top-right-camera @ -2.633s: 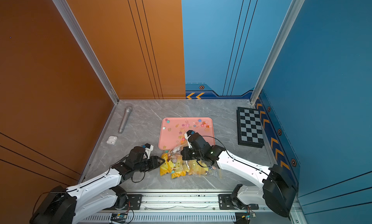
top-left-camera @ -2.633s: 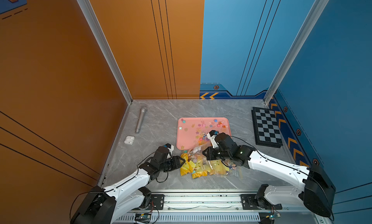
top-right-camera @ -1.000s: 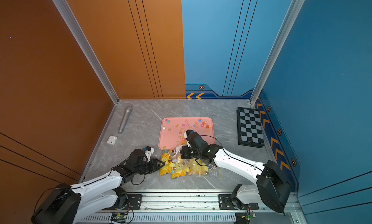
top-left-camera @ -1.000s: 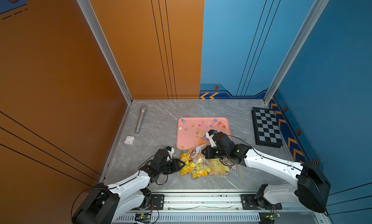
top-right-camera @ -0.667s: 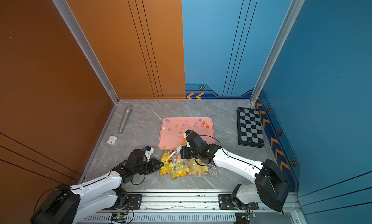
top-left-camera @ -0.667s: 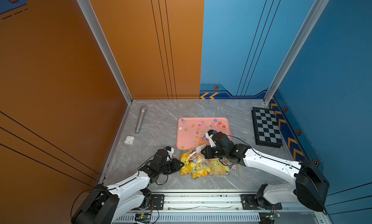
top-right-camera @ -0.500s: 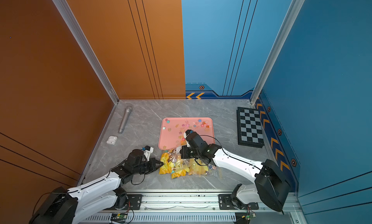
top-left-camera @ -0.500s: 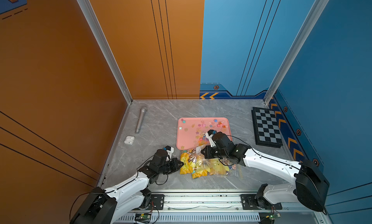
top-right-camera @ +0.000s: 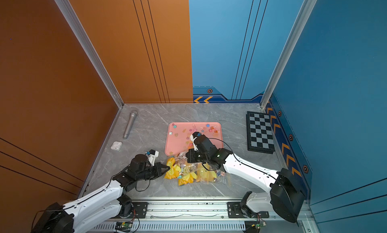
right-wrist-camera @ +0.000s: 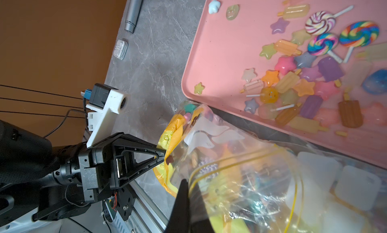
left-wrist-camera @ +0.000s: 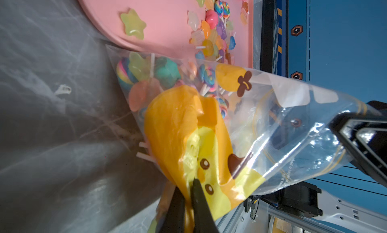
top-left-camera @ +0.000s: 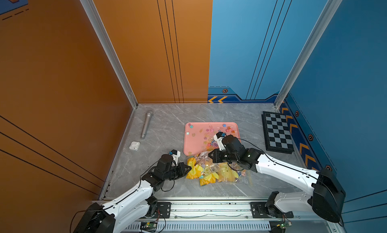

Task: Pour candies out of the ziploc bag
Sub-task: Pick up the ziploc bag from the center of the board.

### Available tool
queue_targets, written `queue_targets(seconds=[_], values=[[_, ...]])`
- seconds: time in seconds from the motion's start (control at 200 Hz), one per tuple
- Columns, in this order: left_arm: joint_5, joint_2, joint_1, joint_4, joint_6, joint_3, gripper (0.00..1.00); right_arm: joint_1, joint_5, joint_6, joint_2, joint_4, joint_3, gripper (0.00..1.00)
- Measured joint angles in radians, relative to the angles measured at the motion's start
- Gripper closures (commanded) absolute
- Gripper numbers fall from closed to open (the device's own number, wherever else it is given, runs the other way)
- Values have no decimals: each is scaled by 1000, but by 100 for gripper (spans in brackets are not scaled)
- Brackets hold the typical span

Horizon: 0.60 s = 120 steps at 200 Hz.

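The ziploc bag (top-left-camera: 211, 171), clear film printed with yellow and orange cartoon shapes, lies crumpled on the grey table just in front of the pink tray (top-left-camera: 192, 142). Candies (left-wrist-camera: 146, 75) still sit inside it: swirl lollipops, stars and flowers. Many more candies (right-wrist-camera: 293, 75) lie scattered on the tray. My left gripper (left-wrist-camera: 188, 185) is shut on the bag's yellow left corner, low over the table. My right gripper (right-wrist-camera: 185, 183) is shut on the clear film at the bag's far edge, near the tray's front rim. In both top views the bag (top-right-camera: 192, 171) stretches between the two grippers.
A silver microphone (top-left-camera: 146, 124) and a white earbud case (top-left-camera: 134, 145) lie at the left by the orange wall. A chessboard (top-left-camera: 277, 131) sits at the right by the blue wall. The metal rail (top-left-camera: 209, 209) runs along the front edge.
My left gripper has closed from partly open onto the bag's yellow corner. The right gripper has kept its grip and hardly moved.
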Motion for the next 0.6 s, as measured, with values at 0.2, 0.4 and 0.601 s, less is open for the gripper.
queue_targets(seconds=[0.2,0.4,0.601], values=[[-1,-41,2,-52,1,45,100,0,0,-5,-35,-8,3,100],[-8,-38,16,-82,4,82,100,-15,0,-19,-37,-41,24,100],[-13,-9,31,-82,7,102,100,-40,-6,-31,-47,-69,55,100]])
